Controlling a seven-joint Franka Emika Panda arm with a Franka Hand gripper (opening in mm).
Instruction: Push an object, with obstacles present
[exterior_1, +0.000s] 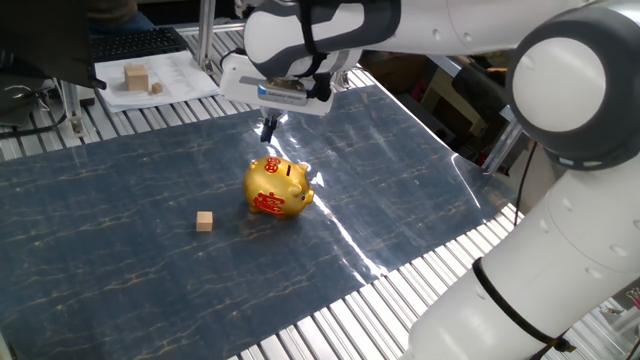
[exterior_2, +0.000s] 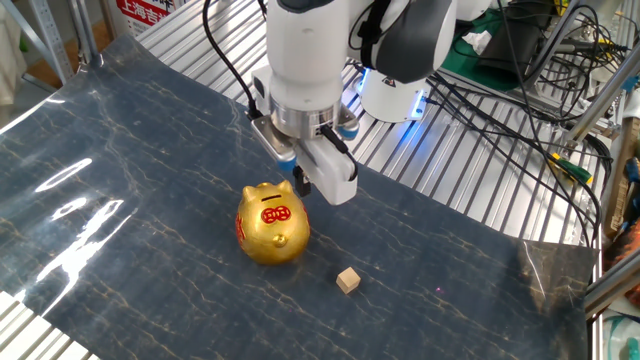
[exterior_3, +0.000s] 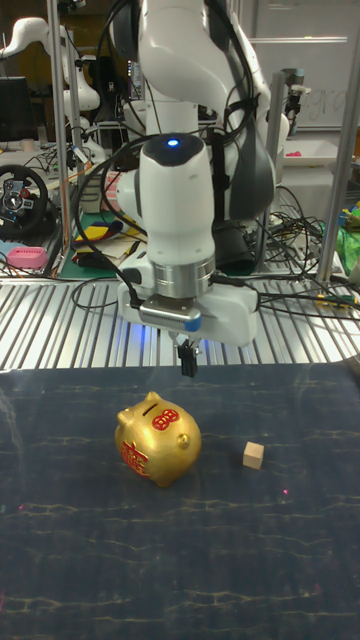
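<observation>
- Currently the end effector (exterior_3: 187, 366), fingers pressed together, hangs above and behind the gold piggy bank (exterior_1: 278, 188).
- Wooden cube (exterior_1: 204, 221) sits near the piggy bank, apart; skirt the piggy bank, then descend behind the cube.

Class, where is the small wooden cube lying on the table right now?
In the tall fixed view the small wooden cube lies on the dark mat, right of the gold piggy bank and apart from it, with the gripper above and behind them.
</observation>
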